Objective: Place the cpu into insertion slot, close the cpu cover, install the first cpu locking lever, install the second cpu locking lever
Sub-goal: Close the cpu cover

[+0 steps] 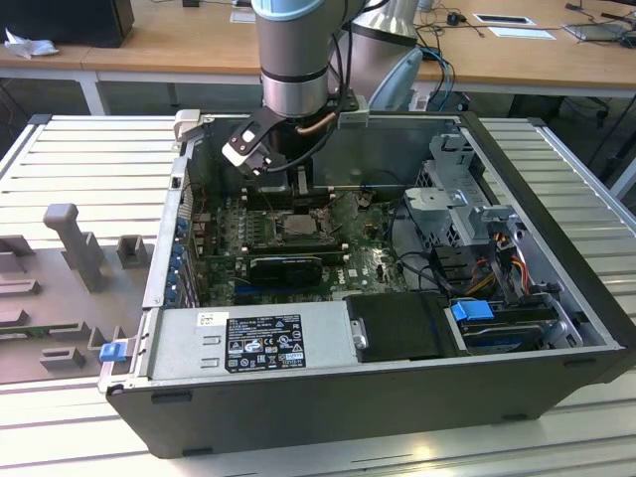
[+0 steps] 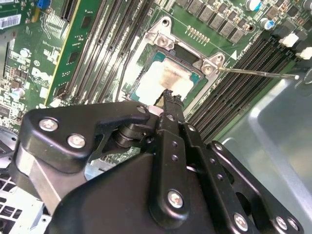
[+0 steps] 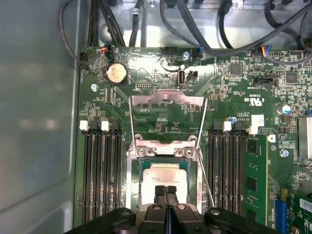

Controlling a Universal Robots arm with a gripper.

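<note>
Okay, I'm looking down into the open computer case [image 1: 556,338] on the ribbed tabletop [image 1: 89,149], and the arm [image 1: 293,60] reaches straight in from above. The gripper [image 1: 301,194] hangs low over the motherboard [image 1: 368,263], right above the insertion slot [image 1: 298,227].

In the first wrist view the cpu [image 3: 163,174] lies flat inside the insertion slot [image 3: 140,170], pale and square, with the dark rim around it. The gripper [image 3: 165,191] has its two fingertips [image 3: 159,190] pressed together with nothing between them, hovering at the near edge of the cpu. I can't tell whether they touch it.

The cpu cover [image 3: 146,100] is not closed. It lies swung back off the socket toward the coin battery [image 3: 117,74], and green board shows through its window. Black memory slots [image 3: 100,170] run along both sides of the socket.

In the second wrist view it's the same story from the side: the cpu [image 2: 168,78] sits seated in the insertion slot [image 2: 183,51], and the gripper [image 2: 170,97] has its tip narrowed to a single point just beside the chip's edge. One locking lever [image 2: 258,73], a thin metal rod, sticks out from the socket corner across the memory slots [image 2: 234,87], unlatched. In the first wrist view a thin lever [image 3: 207,178] slants along the socket's side, also not hooked down.
</note>
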